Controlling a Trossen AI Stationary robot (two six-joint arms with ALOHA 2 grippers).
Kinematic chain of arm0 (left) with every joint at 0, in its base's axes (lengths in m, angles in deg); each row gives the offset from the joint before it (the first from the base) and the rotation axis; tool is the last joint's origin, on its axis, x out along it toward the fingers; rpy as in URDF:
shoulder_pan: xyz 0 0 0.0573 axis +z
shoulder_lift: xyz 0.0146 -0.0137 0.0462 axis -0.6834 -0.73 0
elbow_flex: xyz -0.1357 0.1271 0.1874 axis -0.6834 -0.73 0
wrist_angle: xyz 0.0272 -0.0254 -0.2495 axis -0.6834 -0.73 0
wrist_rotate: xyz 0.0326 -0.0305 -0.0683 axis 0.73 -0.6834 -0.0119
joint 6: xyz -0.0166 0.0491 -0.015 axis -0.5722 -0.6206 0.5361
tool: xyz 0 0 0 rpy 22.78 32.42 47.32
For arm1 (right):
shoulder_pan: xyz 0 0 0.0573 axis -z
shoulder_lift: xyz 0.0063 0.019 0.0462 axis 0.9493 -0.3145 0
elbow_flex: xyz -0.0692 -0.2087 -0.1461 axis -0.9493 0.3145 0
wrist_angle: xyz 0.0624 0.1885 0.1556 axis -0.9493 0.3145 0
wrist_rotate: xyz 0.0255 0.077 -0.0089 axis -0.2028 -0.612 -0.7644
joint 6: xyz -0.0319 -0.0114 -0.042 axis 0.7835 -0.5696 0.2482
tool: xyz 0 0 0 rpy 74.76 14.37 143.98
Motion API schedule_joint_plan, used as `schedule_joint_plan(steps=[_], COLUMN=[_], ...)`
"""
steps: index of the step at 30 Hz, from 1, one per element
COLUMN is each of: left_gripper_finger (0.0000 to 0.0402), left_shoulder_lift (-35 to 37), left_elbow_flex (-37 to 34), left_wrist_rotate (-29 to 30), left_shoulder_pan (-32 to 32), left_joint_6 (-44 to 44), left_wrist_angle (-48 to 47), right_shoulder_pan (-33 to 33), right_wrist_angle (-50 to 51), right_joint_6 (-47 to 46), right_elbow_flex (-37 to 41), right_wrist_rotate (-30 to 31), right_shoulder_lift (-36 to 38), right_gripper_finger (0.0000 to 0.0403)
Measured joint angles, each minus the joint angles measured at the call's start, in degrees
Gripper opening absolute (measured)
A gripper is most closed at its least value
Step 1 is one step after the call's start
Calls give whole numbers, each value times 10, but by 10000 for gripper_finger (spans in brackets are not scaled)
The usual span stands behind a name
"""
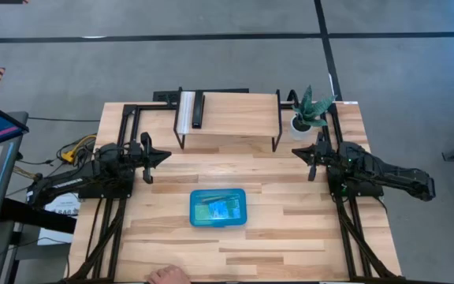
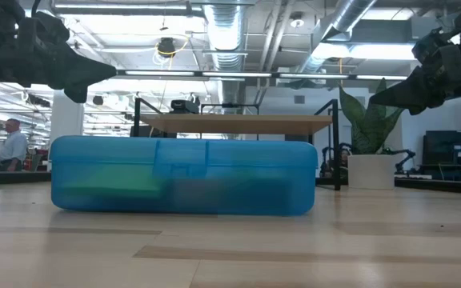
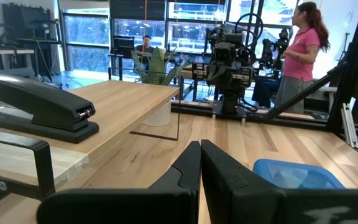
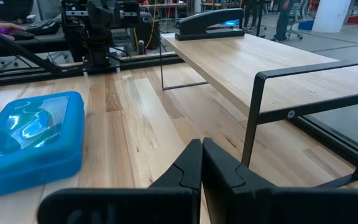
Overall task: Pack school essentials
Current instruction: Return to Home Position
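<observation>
School essentials [image 1: 221,208]: seen inside shut blue case [image 1: 195,219], at 6 o'clock.
Left gripper [image 1: 162,155]: 9 o'clock, jaws clenched, nothing held.
Right gripper [image 1: 298,152]: 3 o'clock, likewise clenched.
Homing: arms to be parked clear of case.

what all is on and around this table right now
blue case: one, translucent blue, lid shut, table front centre
green item: one, inside the case; other contents unclear
riser: one, light wood on black legs, table back
stapler: one, black, on the riser
white strip: one, on the riser beside the stapler
potted plant: one, green in white pot, back right
table: one, light wood
person's hand: one, table's front edge
person in pink top: one, beyond the table
left tool: one, dark, shut, raised, left side
right tool: one, dark, shut, raised, near the plant
</observation>
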Motion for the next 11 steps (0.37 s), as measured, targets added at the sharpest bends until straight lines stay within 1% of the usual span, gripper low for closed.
schedule_joint_plan(steps=[11], left_gripper_finger=[0], left_shoulder_lift=[0], left_elbow_flex=[0], left_wrist_rotate=[0], left_shoulder_pan=[0], left_joint_6=[0], left_wrist_angle=[0], right_shoulder_pan=[0], right_wrist_angle=[0], right_joint_6=[0], right_elbow_flex=[0], right_wrist_rotate=[0], right_shoulder_lift=[0], right_gripper_finger=[29])
